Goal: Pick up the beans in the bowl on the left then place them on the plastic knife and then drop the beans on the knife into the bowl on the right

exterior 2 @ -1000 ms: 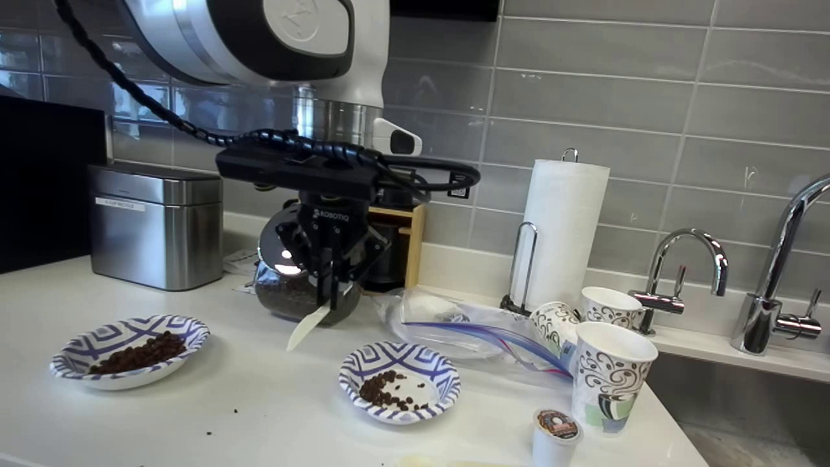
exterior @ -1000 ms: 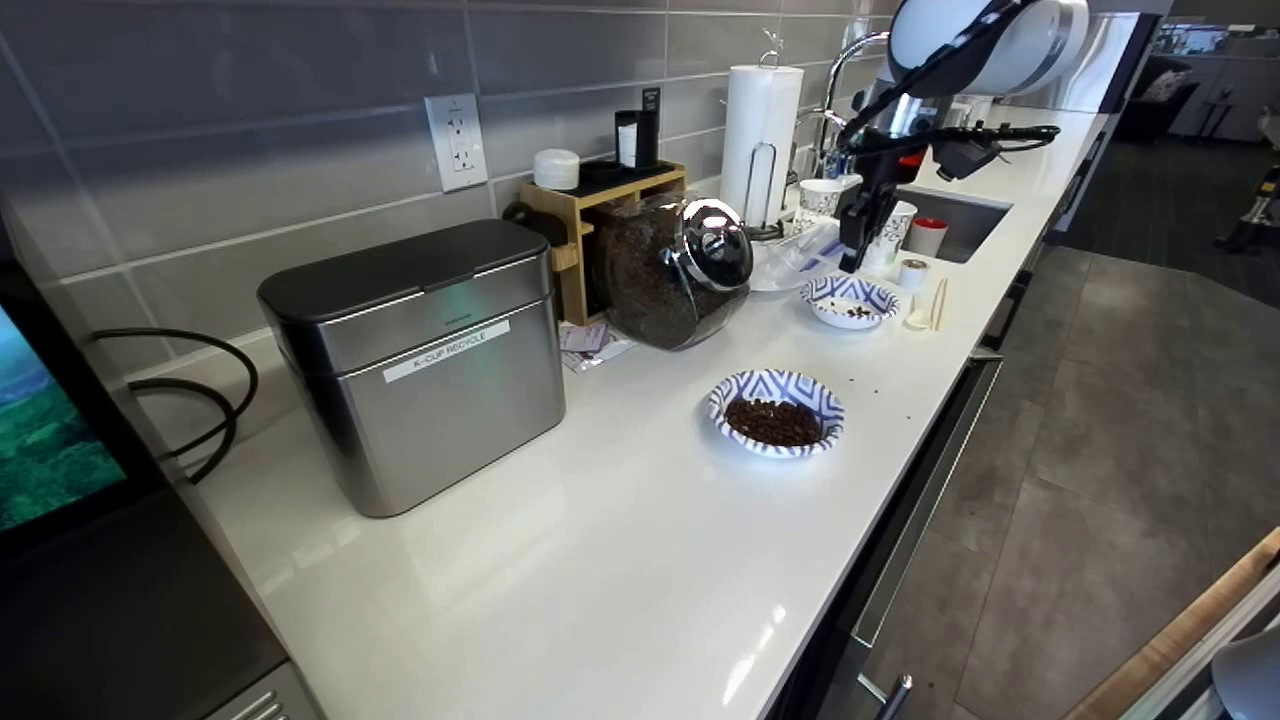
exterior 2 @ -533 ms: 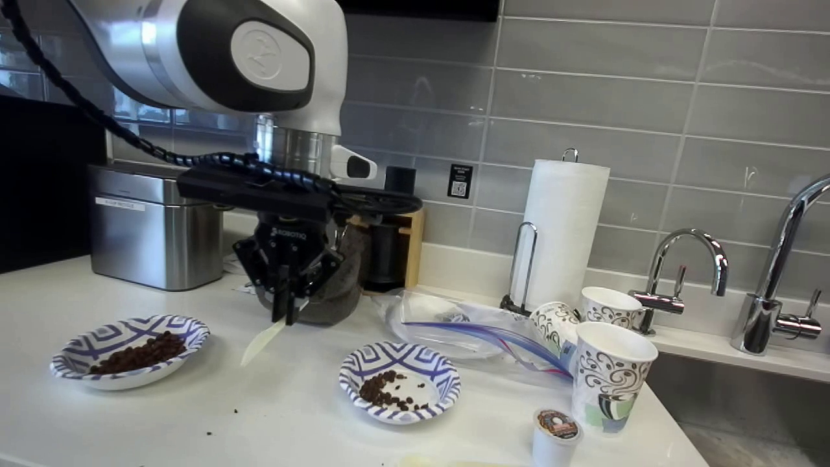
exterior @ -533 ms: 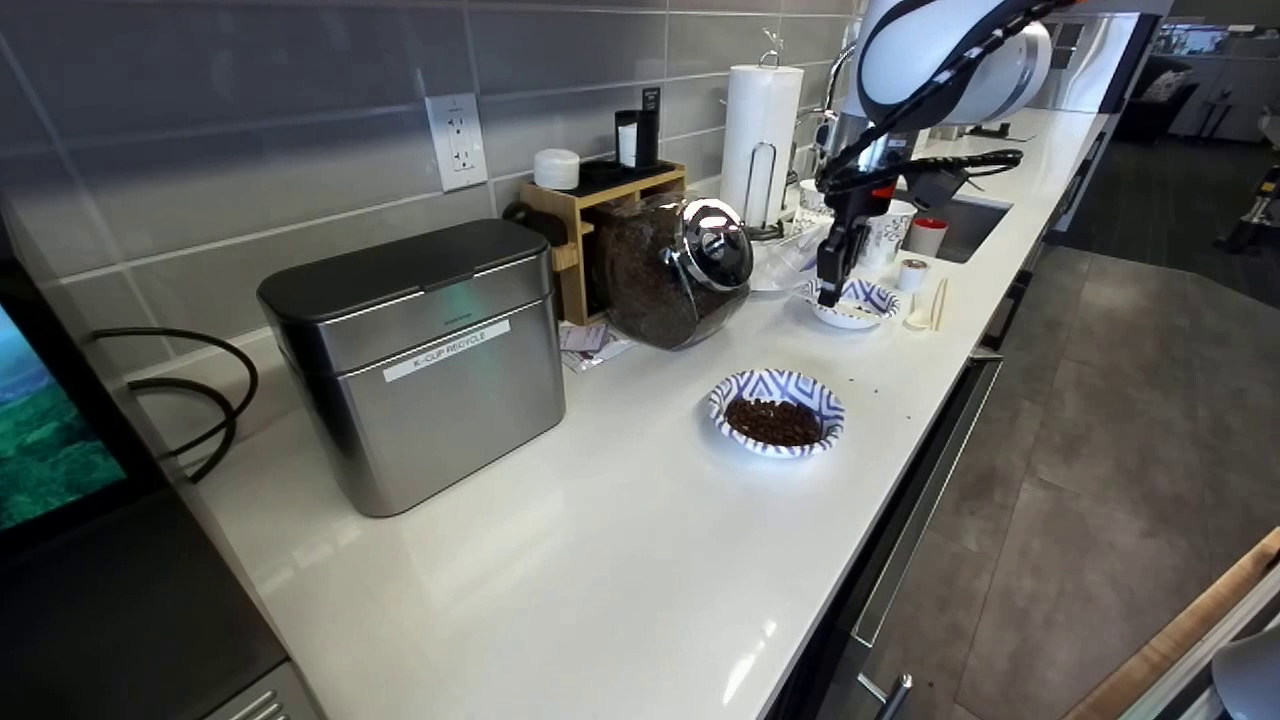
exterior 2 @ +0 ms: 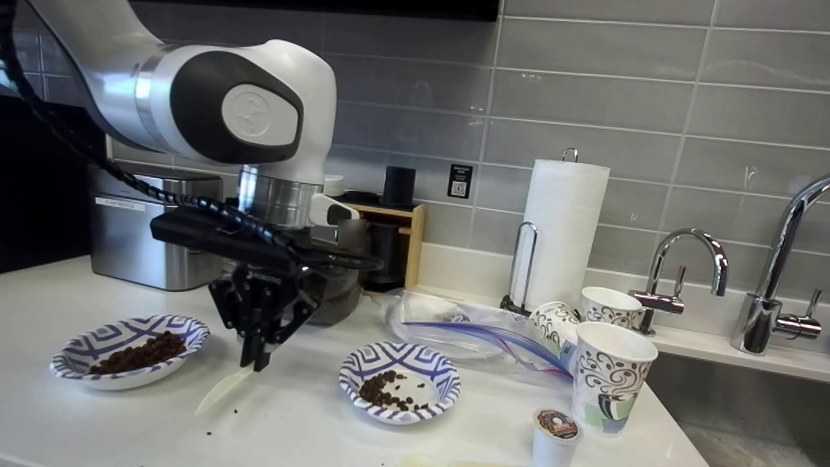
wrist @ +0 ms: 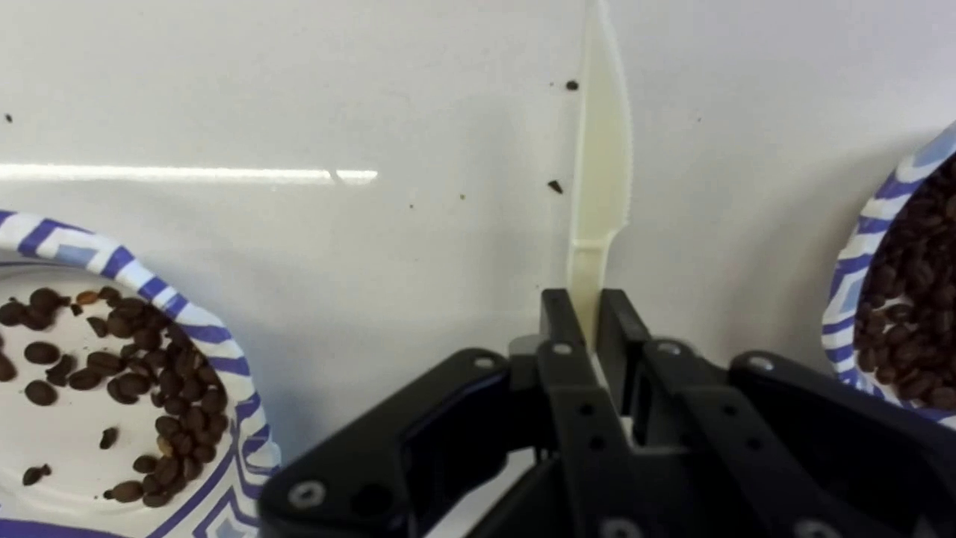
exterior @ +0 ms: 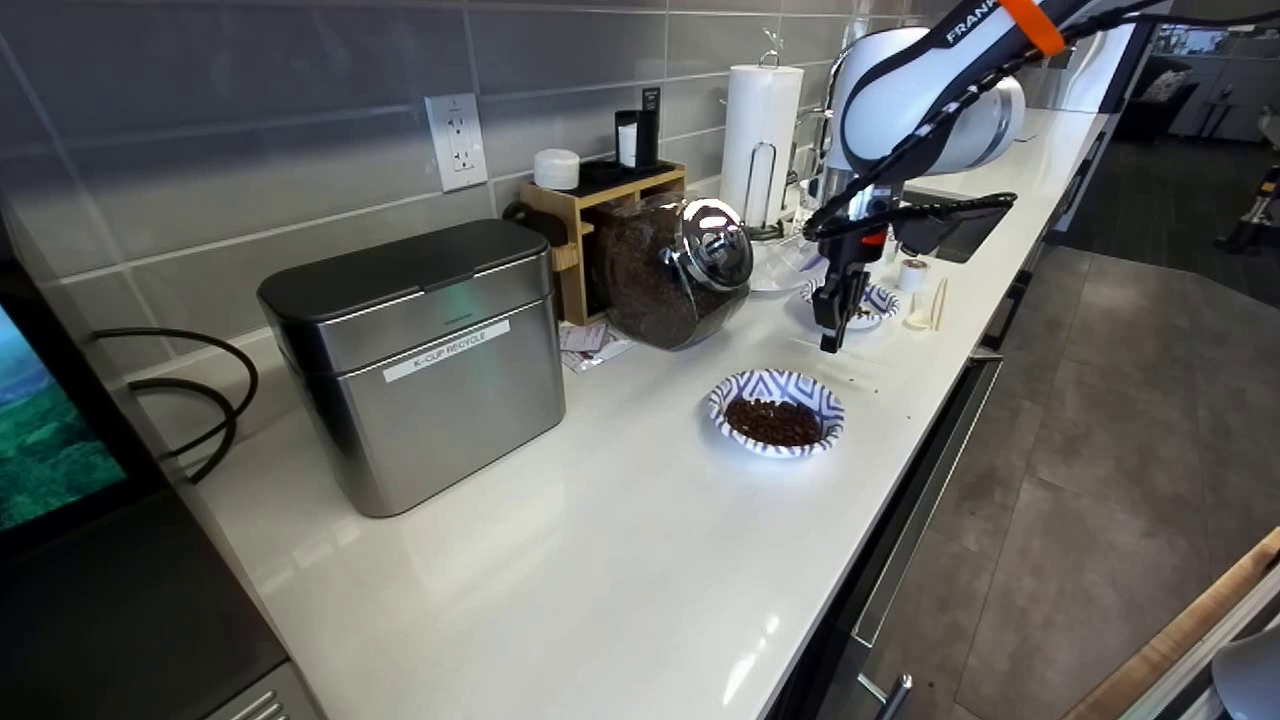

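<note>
Main heap of beans (wrist: pixel 915 314) is in the fuller bowl (wrist: pixel 854 276), right of my end effector (wrist: pixel 587 314) in the wrist view. Sparser bowl (wrist: pixel 235 373) is left of it there, scattered beans inside, many bunched on the side toward me. I have the plastic knife (wrist: pixel 602 157) clamped by its handle; blade points out ahead of the end effector, sloping down over the bench (exterior: pixel 600 560). Can't tell if the tip touches. Dark crumbs (wrist: pixel 555 187) on the bench just beside the blade. In an exterior view: clear jar (exterior 2: pixel 343 295) behind my end effector, steel bin (exterior 2: pixel 162 253) back left of it, zip bag (exterior 2: pixel 473 331) to its right behind the sparser bowl, paper towel roll (exterior 2: pixel 561 227) farther back.
</note>
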Motion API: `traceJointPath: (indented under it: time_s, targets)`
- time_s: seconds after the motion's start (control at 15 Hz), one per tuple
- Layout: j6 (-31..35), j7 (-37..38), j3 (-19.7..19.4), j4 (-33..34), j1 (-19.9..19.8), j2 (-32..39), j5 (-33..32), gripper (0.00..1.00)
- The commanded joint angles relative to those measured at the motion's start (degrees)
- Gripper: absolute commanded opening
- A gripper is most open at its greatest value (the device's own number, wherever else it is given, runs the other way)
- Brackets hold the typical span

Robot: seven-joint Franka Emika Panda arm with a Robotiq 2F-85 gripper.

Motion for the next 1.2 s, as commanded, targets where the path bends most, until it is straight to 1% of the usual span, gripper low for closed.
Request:
traceJointPath:
  time_s: [0.0, 0.27, 0.33, 0.4, 0.6, 0.93, 1.13]
  targets:
    - [1.6, 2.9, 0.3, -0.7, 0.2, 1.2, -0.6, 0.03]
    - [2.0, 4.5, 0.2, -0.7, 0.3, 1.9, -1.3, 0.03]
    - [2.0, 5.0, 0.1, -0.7, 0.4, 2.0, -1.5, 0.2]
    - [1.9, 5.5, 0.1, -0.7, 0.4, 2.1, -1.6, 0.39]
    - [2.2, 6.1, 0.0, -0.8, 0.3, 1.8, -1.9, 0.59]
    - [2.2, 6.9, -0.3, -0.9, 0.0, 1.0, -2.0, 0.99]
    - [1.7, 7.4, -0.7, -1.4, -0.2, -0.6, -2.4, 1.0]
